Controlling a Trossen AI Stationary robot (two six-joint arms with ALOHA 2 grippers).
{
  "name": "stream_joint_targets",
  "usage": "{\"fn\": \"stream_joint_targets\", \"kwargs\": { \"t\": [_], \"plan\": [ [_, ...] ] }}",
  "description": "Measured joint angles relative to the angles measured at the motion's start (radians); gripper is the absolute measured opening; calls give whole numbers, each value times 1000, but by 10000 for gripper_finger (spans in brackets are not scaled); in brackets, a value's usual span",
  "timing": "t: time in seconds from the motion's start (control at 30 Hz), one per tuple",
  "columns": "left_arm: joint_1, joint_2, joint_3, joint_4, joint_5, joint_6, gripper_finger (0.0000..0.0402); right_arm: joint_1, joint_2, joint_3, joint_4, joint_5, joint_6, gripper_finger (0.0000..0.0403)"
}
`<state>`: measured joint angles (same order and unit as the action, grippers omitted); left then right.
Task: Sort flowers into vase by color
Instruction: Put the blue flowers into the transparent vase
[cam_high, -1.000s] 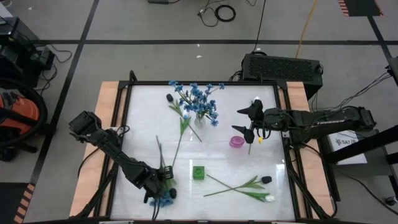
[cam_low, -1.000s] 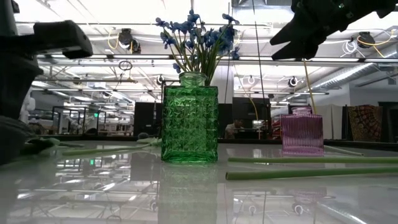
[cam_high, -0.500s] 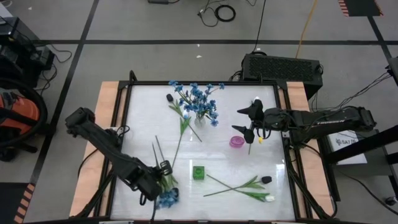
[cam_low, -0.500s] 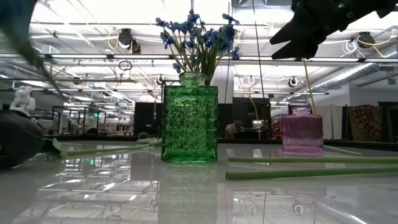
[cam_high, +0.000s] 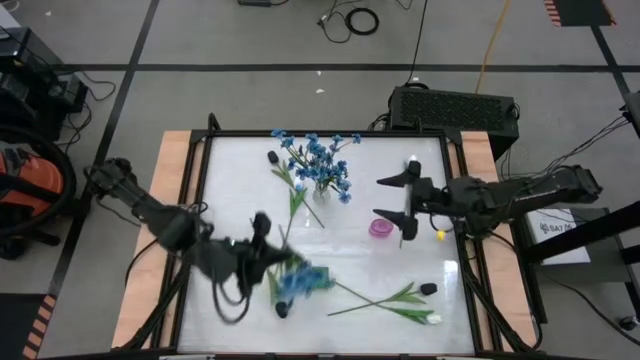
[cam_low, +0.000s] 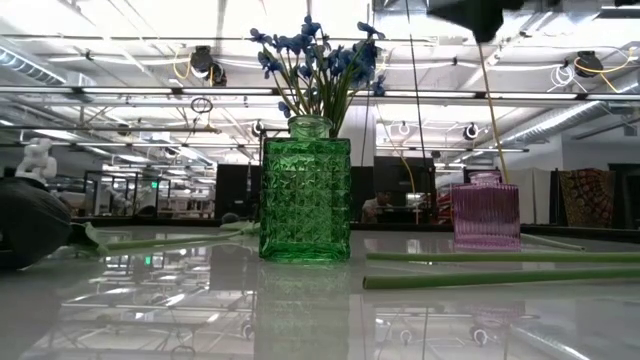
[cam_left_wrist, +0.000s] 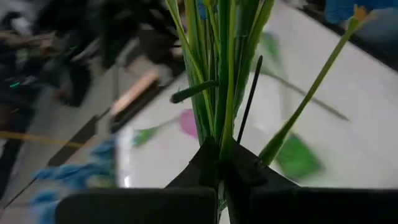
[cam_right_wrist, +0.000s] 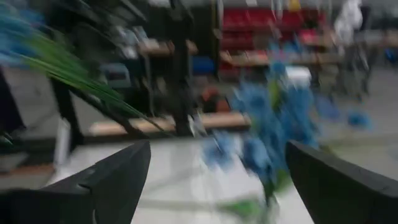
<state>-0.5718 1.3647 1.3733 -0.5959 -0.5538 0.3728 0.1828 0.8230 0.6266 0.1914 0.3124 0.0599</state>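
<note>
My left gripper (cam_high: 268, 262) is shut on a bunch of blue flowers (cam_high: 302, 280) and holds it above the table's near left part, blurred in the high view. Another blue bunch (cam_high: 322, 168) stands in the clear glass vase (cam_low: 305, 200) at the far middle. My right gripper (cam_high: 392, 197) hangs open and empty beside the pink vase (cam_high: 380, 228), right of the middle. In the low view only a dark piece of it (cam_low: 470, 12) shows at the top edge. The right wrist view shows its two fingers wide apart (cam_right_wrist: 217, 180). My left gripper pinches several green stems and long leaves of the bunch (cam_left_wrist: 219, 134) together between its two fingers. The stems run on past the fingertips (cam_left_wrist: 208, 158), along the fingers. The bunch is lifted clear of the table, its blue blossoms (cam_high: 305, 278) toward the table's right of the gripper.
Two flowers lie crossed at the near right (cam_high: 380, 298), one with a white bud (cam_high: 432, 318), one with a dark bud (cam_high: 428, 288). Another dark-budded flower (cam_high: 272, 157) lies at the far left of the clear vase, its stem (cam_high: 292, 205) running toward the near edge.
My left gripper has risen from the near left of the table with the blue bunch and has rolled about. The bunch is lifted clear, and its blossoms have swung from the near edge toward the table's right. My right gripper has risen a little and stayed open.
</note>
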Motion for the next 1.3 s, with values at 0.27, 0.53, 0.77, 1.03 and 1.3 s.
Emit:
{"fn": "stream_joint_targets", "kwargs": {
  "t": [0.27,0.53,0.77,1.03,1.3],
  "plan": [
    [212,-40,-129,434,112,56,5,136,78,32,197,34,-137,363],
    [272,-32,-259,775,157,7,5,217,298,227,172,177,-213,363],
    [269,-31,-392,822,96,-21,5,212,477,356,93,188,-220,363],
    [264,-31,-554,1119,6,111,5,191,522,415,5,191,-224,363],
    [313,-30,-755,1523,42,218,5,211,434,415,-172,295,-178,363]
  ]
}}
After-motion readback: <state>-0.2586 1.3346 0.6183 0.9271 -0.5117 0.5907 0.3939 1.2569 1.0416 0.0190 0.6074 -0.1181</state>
